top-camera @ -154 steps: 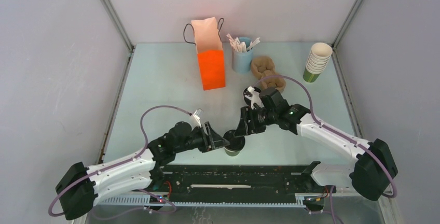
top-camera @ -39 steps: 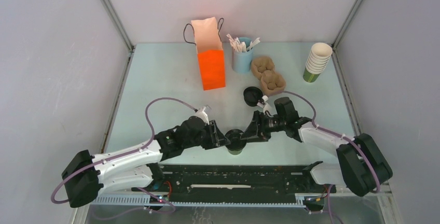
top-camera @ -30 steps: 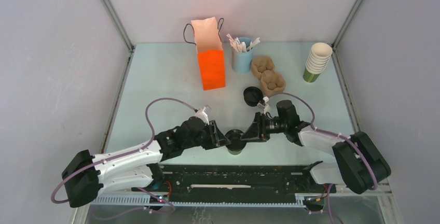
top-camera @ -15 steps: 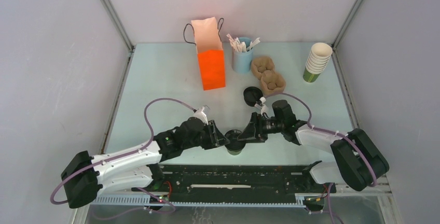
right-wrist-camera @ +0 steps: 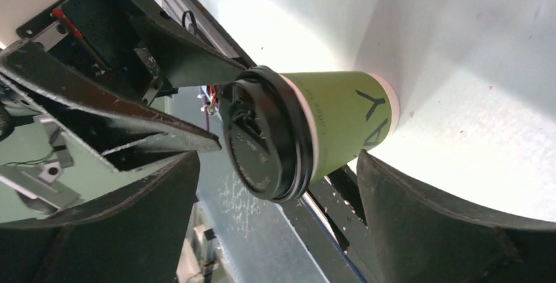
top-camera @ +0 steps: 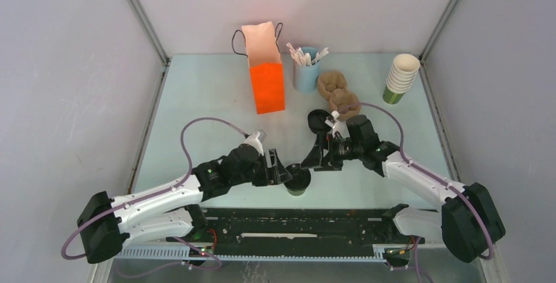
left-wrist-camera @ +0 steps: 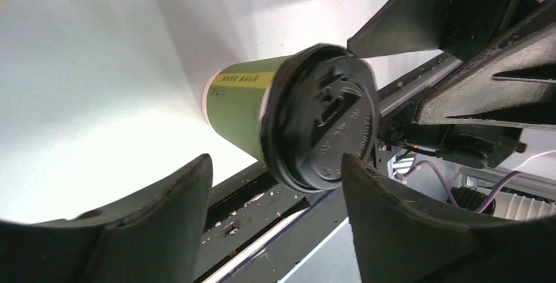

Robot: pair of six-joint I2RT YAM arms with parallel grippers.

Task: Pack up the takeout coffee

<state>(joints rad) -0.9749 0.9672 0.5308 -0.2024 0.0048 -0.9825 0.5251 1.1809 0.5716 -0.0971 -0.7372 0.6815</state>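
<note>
Standing upright, takeout coffee [top-camera: 298, 179]: smooth green paper, embossed round black lid [left-wrist-camera: 321, 116].

Plain grey walls [top-camera: 59, 67] are closing in the pale mint table [top-camera: 197, 93] on 3 sides, w/ metal posts [top-camera: 139, 16] slanting up at both back corners, soft even light is washing over it & a black rail [top-camera: 295, 221] is running along the near edge.

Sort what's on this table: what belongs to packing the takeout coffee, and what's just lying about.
For the job: lidded takeout coffee; brown pulp carrier; likely the orange paper bag.
Lying about: stack of lidless cups; loose black lid; blue cup of sticks.
</note>
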